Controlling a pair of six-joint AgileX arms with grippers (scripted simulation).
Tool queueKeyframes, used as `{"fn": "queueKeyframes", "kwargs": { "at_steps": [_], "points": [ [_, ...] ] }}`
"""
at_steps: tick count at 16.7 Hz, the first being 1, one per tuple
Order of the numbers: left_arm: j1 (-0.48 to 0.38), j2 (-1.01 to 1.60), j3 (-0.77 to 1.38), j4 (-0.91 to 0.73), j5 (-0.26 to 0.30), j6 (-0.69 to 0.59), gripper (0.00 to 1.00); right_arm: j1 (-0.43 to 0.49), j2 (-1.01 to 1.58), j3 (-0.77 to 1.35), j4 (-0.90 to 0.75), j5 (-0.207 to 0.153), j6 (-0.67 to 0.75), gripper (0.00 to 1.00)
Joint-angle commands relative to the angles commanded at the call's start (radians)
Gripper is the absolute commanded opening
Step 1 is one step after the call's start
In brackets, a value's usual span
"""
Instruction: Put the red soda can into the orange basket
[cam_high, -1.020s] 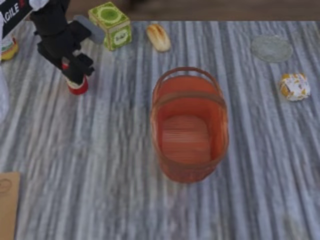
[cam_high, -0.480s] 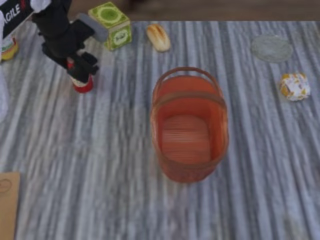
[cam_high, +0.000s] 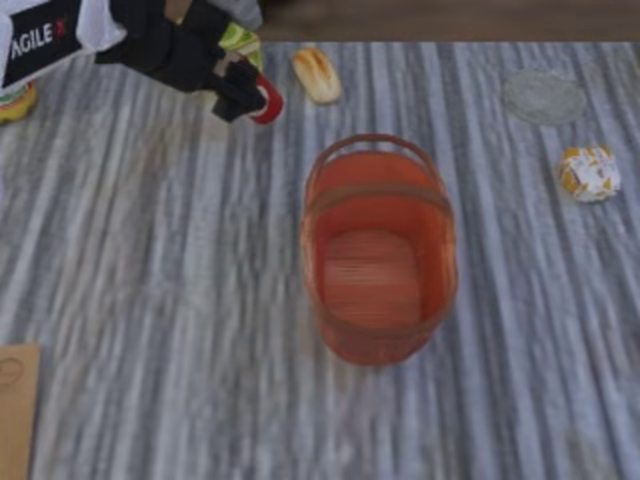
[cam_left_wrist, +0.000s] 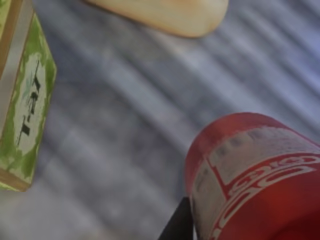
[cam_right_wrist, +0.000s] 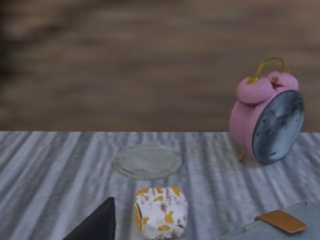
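The red soda can (cam_high: 268, 101) hangs tilted above the table's far left part, held in my left gripper (cam_high: 250, 98), which is shut on it. It is lifted off the surface, between the green-yellow box (cam_high: 241, 40) and the bread roll (cam_high: 317, 74). The left wrist view shows the can (cam_left_wrist: 260, 180) close up, with one dark finger (cam_left_wrist: 179, 226) pressed against its side. The orange basket (cam_high: 443, 250) stands in the middle of the table, to the right of the can and nearer the front, with nothing inside. My right arm is out of the top view.
A clear glass disc (cam_high: 543, 96) and a white-and-yellow wrapped item (cam_high: 588, 172) lie at the far right. A brown board (cam_high: 18, 410) sits at the front left edge. The right wrist view shows one dark finger (cam_right_wrist: 100, 225) and a pink alarm clock (cam_right_wrist: 267, 120).
My left gripper has lifted the can off the table and carried it right and toward the far edge, from beside the box's left to just right of it.
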Motion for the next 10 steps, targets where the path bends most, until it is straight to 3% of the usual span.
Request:
{"fn": "queueKeyframes", "kwargs": {
  "at_steps": [10],
  "points": [
    [-0.081,-0.297,-0.515,1.017,0.597,-0.303,0.00,0.000,0.000,0.000,0.000,0.000,0.000,1.00]
  ]
}}
